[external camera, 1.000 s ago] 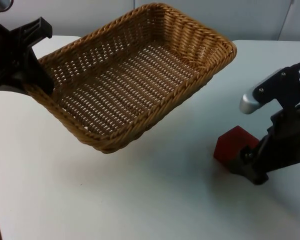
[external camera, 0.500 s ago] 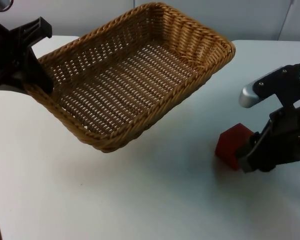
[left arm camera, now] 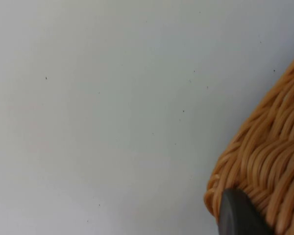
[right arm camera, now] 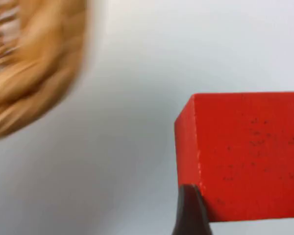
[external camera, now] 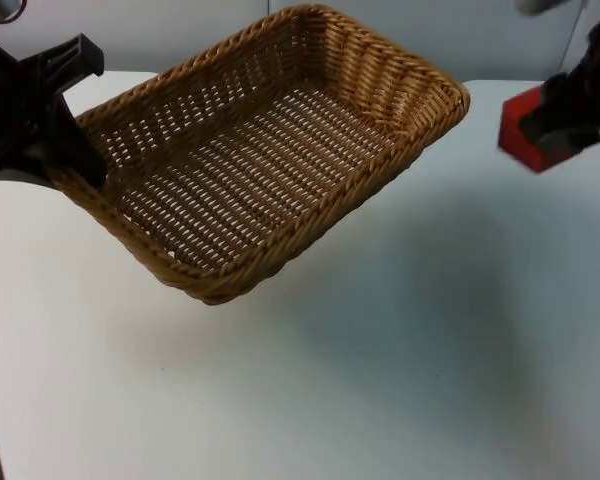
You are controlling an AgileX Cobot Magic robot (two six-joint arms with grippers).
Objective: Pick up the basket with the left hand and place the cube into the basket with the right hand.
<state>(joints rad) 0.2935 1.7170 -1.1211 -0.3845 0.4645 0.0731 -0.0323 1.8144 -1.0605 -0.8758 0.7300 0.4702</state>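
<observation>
our right pincer (external camera: 555, 125) is pinching the red cube (external camera: 521, 118) and holds it in the air above the white desk (external camera: 380, 380), off the right end of the basket (external camera: 270, 150) and clear of its rim. in the right wrist view one black fingertip (right arm camera: 190, 210) presses against the cube's (right arm camera: 245, 152) lower edge, the desk's pale surface (right arm camera: 127, 98) lies behind it, and a blurred stretch of the basket's woven rim (right arm camera: 34, 73) sits off to one side, apart from the cube.

our left pincer (external camera: 60, 140) is clamped on the basket's left short end. it grips the wicker rim there and holds the basket off the desk, tilted, with the gripped end and the far corner higher than the near long side. in the left wrist view a black fingertip (left arm camera: 237, 213) rests against the braided rim (left arm camera: 269, 166), with the bare desk (left arm camera: 98, 112) beyond it.

the basket is a rectangular, tan wicker one with an open-weave floor and a thick plaited rim. nothing lies inside it. its shadow falls soft on the desk beneath and to the right. behind the desk stands the grey partition wall (external camera: 180, 30).
</observation>
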